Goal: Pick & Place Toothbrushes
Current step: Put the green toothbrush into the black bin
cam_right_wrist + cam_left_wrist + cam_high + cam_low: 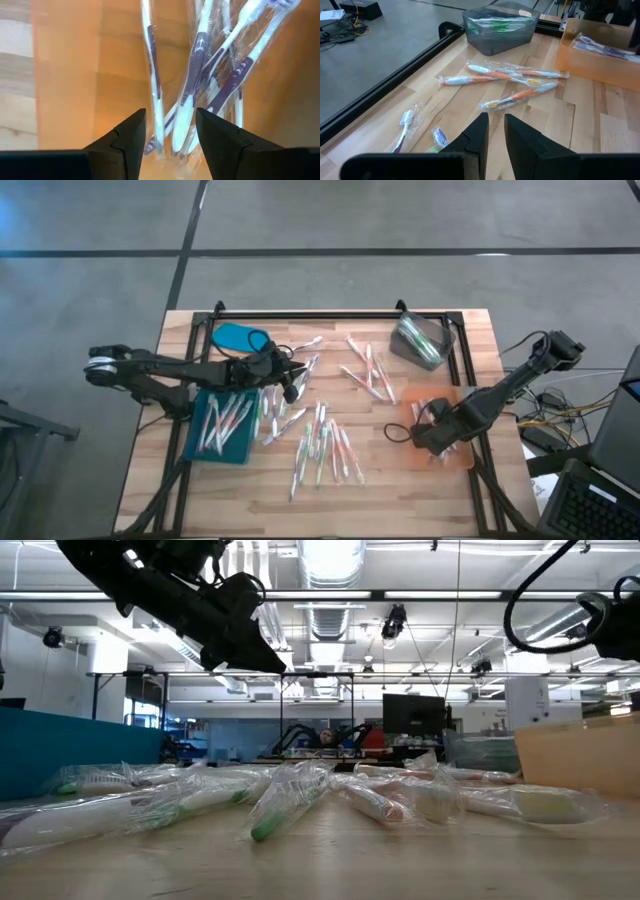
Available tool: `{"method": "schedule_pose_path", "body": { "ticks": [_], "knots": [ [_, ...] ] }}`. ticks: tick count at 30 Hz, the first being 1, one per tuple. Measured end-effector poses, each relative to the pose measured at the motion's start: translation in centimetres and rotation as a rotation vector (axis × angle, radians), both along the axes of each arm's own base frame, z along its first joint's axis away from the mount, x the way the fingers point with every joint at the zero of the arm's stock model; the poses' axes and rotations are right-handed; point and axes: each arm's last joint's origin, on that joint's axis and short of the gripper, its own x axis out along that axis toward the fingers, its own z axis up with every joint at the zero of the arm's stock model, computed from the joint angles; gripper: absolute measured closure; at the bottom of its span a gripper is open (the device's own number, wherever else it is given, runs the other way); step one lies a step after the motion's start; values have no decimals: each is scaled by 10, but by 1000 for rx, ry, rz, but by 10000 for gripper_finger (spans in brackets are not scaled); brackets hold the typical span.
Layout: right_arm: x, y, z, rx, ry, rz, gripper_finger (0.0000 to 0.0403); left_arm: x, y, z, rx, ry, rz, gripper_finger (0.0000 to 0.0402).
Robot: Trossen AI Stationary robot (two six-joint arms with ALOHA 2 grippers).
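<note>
Many wrapped toothbrushes [325,442] lie loose on the wooden table, with more of them near its far side [370,370]. My right gripper [170,112] hangs open, pointing down over the orange tray [80,75]. Several purple-and-white toothbrushes [200,55] lie in that tray, below the fingers and apart from them. My left gripper [496,120] hovers over the table beside the teal tray [222,425], which holds more toothbrushes. A narrow gap shows between its fingers, with nothing in it. It faces orange-handled toothbrushes [505,75] lying flat.
A grey bin [420,342] with green toothbrushes stands at the far right, and a blue object [240,337] lies at the far left. A black frame rail [395,80] runs along the table's edge. Bare wood shows near the front edge [400,500].
</note>
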Motion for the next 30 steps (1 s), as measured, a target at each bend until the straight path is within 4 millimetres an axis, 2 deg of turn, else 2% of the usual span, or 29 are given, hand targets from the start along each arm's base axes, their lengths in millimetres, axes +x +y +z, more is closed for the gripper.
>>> {"method": "schedule_pose_path", "body": {
  "ticks": [7,14,21,30],
  "knots": [
    [-1,-3,10,-14,-109,-11,278,0,0,0,0,0,0,335],
    [6,-5,33,-123,-289,58,322,0,0,0,0,0,0,335],
    [10,-11,50,-394,-447,202,356,0,0,0,0,0,0,335],
    [15,-24,68,-769,-468,434,384,0,0,0,0,0,0,335]
  ]
}}
